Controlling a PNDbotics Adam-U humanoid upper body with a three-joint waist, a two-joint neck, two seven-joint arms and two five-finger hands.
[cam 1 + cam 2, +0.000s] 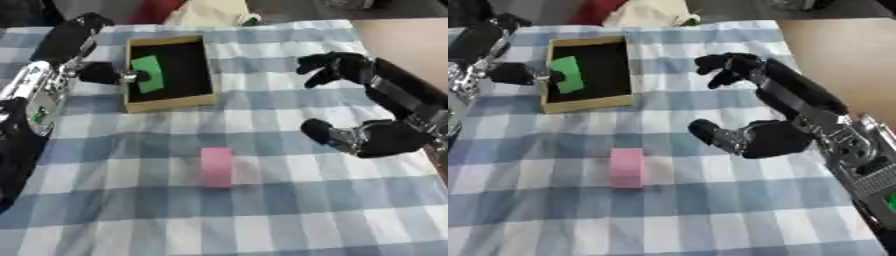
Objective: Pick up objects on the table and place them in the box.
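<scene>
The pink block [216, 166] lies flat near the middle of the checked surface [289, 220], a little toward the near edge, touching nothing; it looks like a small, light, stiff cube with plain sides, probably not fragile, and would best be taken across any two opposite sides, thumb on one and fingers on the other. The box [168, 103] sits toward the far left corner, its dark floor showing, with a green piece [148, 74] leaning at its left wall. The left hand [103, 73] is at that left wall of the box, fingertips at the green piece; whether it pinches it or merely touches it cannot be told. The right hand [750, 137] hangs over the right half of the surface, well apart from the pink block, thumb and fingers spread wide and curved like an open claw, holding nothing; its forearm comes in from the near right corner.
</scene>
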